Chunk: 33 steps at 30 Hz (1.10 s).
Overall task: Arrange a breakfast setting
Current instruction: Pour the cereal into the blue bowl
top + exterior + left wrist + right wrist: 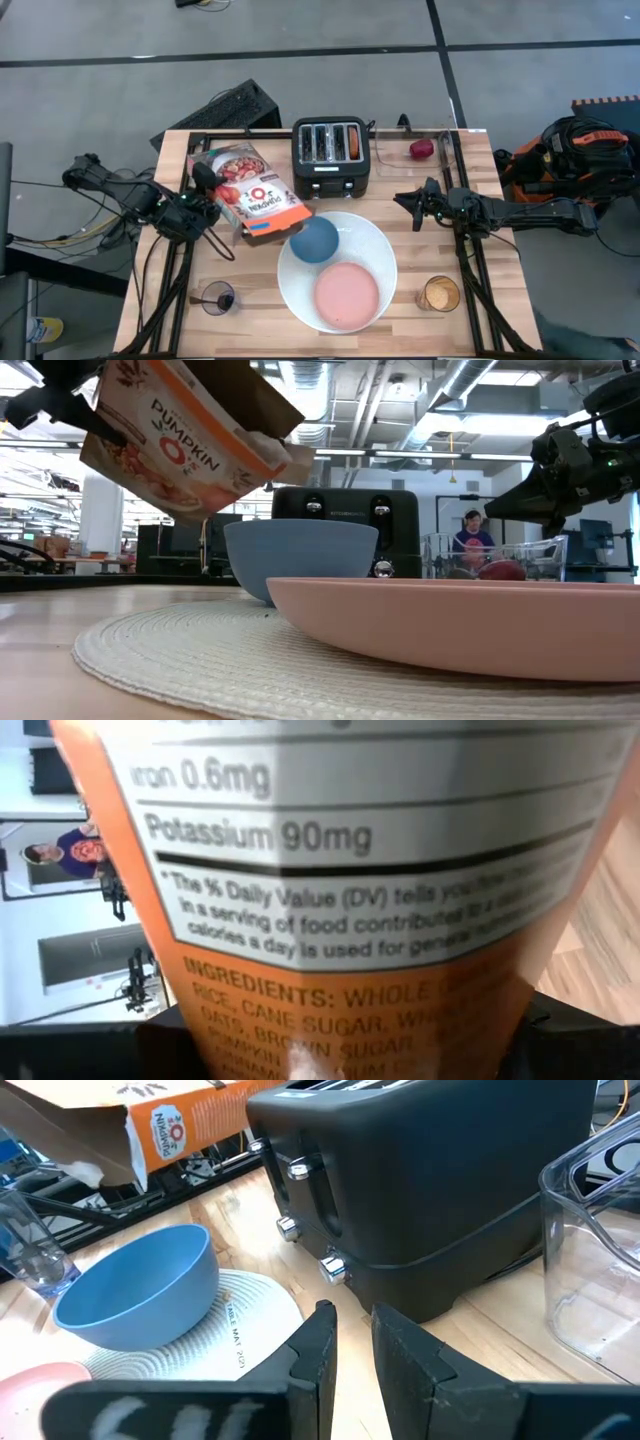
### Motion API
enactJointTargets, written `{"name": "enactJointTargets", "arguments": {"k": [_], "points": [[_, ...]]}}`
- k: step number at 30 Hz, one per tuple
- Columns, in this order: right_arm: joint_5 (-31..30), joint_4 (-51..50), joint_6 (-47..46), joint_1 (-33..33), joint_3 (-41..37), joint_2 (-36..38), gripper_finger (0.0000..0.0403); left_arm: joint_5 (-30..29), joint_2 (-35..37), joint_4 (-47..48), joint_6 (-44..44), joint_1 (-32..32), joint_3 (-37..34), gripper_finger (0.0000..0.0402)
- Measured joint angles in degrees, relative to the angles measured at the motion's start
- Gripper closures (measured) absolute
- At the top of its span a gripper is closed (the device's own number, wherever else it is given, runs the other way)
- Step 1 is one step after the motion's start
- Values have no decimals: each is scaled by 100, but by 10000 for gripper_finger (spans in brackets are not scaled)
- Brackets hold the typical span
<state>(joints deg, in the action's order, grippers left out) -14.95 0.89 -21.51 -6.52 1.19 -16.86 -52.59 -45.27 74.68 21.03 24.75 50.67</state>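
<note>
The left gripper (205, 200) grasps a cereal box (252, 192), tilted in the air with its open end toward the small blue bowl (315, 240), which sits on the far left part of the round white table mat (375, 245); the small pink plate (346, 295) lies at its near side. The step in hand looks like pouring cereal; no cereal shows in the bowl yet. Next, the box mouth must come over the bowl and tip further. Room is tight: the black toaster (331, 155) stands just beyond the bowl. The right gripper (410, 203) hovers right of the toaster, fingers close together and empty. A red fruit (421, 150) rests at the bench's far right; glasses stand near the left (218, 297) and right (439, 293) near edge.
</note>
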Motion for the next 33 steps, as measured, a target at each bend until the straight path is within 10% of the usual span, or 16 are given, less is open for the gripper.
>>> {"name": "enactJointTargets", "arguments": {"k": [33], "points": [[-1,0,1,2,1,0,312,82,-1398,609,440,2,990,187]]}}
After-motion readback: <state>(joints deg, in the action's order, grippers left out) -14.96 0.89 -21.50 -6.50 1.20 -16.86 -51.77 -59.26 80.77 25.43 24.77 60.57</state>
